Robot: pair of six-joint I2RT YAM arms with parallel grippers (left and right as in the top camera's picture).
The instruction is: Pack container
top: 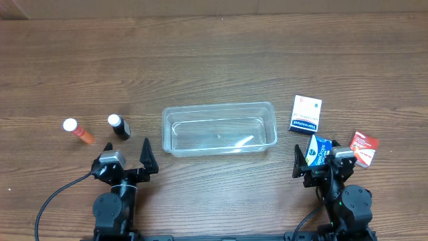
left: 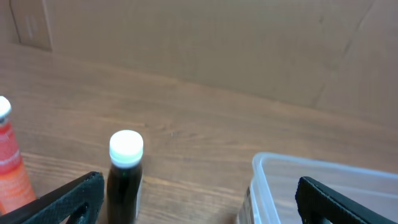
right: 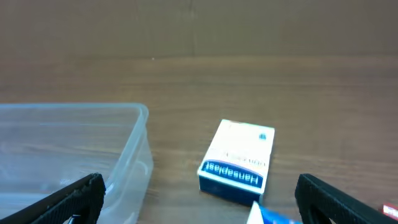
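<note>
The container [top: 219,128] sat on the table [top: 214,53], ahead between the left tool [left: 199,193] and right tool [right: 199,188], both splayed, empty.

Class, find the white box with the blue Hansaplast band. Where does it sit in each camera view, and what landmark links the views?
Overhead: Hansaplast box right of centre, just right of the clear container.
Left wrist: not in view; only the container's corner shows lower right.
Right wrist: lower centre-right, container to its left.
Shared landmark: the container.
</note>
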